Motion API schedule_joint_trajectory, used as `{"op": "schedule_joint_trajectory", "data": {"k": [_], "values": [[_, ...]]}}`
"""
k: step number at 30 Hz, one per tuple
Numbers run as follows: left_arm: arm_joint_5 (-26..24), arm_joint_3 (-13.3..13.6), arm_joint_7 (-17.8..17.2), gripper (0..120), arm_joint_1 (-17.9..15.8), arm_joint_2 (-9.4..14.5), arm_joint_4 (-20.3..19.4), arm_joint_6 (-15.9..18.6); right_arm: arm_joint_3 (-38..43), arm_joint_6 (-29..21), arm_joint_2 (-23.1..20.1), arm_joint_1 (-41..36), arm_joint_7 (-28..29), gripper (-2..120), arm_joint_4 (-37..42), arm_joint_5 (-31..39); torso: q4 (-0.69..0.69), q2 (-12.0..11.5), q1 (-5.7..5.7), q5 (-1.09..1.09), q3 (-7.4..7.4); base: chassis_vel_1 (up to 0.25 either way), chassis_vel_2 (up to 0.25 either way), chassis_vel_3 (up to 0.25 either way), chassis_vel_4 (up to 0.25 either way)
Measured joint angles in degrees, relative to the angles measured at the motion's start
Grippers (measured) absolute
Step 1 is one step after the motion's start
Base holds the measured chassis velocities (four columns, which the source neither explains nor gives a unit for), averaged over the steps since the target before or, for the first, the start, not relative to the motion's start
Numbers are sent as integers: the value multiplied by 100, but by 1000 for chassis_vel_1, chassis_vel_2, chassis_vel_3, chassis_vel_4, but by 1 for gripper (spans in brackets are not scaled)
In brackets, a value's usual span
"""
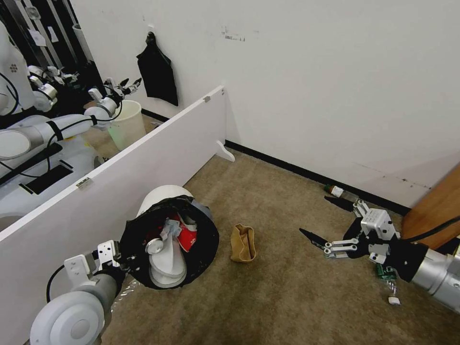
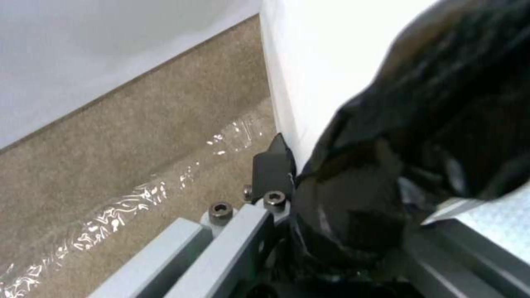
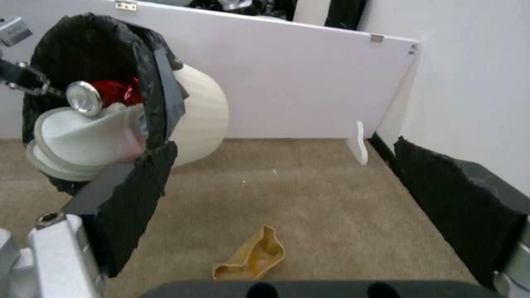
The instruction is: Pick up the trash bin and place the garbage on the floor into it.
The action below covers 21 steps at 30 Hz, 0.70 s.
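Observation:
The trash bin (image 1: 165,196), white with a black bag over its rim, hangs tilted above the floor (image 1: 287,297), its mouth toward me. My left gripper (image 1: 122,256) is shut on its rim; one finger (image 2: 273,163) lies against the outer wall. Inside are white slippers (image 1: 167,263), a red can (image 1: 154,246) and red wrapping. Garbage on the carpet: a brown paper bag (image 1: 243,243), a bottle (image 1: 341,192) by the baseboard, and a green-labelled bottle (image 1: 383,272) under my right arm. My right gripper (image 1: 320,218) hovers open to the right of the paper bag (image 3: 251,256).
A white partition board (image 1: 158,158) runs along the left, close behind the bin. Beyond it stand a cream bucket (image 1: 127,122) and another robot arm (image 1: 57,127). The white wall (image 1: 335,86) and a wooden door (image 1: 436,206) close off the back and right.

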Motion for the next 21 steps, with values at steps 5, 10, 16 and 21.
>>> {"op": "schedule_joint_trajectory", "data": {"k": [5, 10, 16, 21], "values": [[24, 32, 28, 0, -32, 1, 29, 2, 0, 0, 11, 1, -4, 100, 2, 6, 0, 0, 0, 0, 0, 0, 0, 0, 0], [130, 41, 56, 0, -49, 26, 68, 4, -10, -3, 31, 28, -5, 100, -10, 6, 4, 0, 0, 0, 0, 0, 0, 0, 0], [138, 66, 59, 0, -60, 41, 78, 4, -47, -61, 62, 79, -28, 100, -21, 6, -2, 0, 0, 0, 0, 0, 0, 0, 0], [151, 84, 57, 0, -60, 42, 79, 1, -74, -90, 97, 115, -46, 100, -23, 4, 0, 0, 0, 0, 0, 0, 0, 0, 0]]}}
